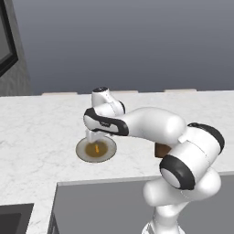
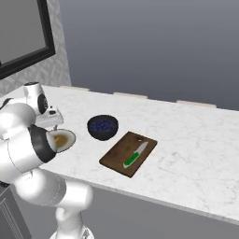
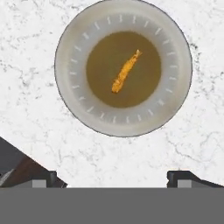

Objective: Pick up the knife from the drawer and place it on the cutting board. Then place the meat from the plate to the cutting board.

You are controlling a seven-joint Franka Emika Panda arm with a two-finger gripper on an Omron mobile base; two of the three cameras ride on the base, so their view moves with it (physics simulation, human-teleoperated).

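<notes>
Tool (image 3: 114, 177) spread wide and empty above the plate (image 3: 70, 98) on the worktop (image 3: 35, 131) — the meat (image 3: 125, 71), a thin, light, probably slippery strip lying at the plate's centre, best pinched across its narrow middle

No legible text, label or number on anything

A dark bowl (image 2: 102, 127) of blue contents sits on the marble counter (image 2: 186, 135).
</notes>
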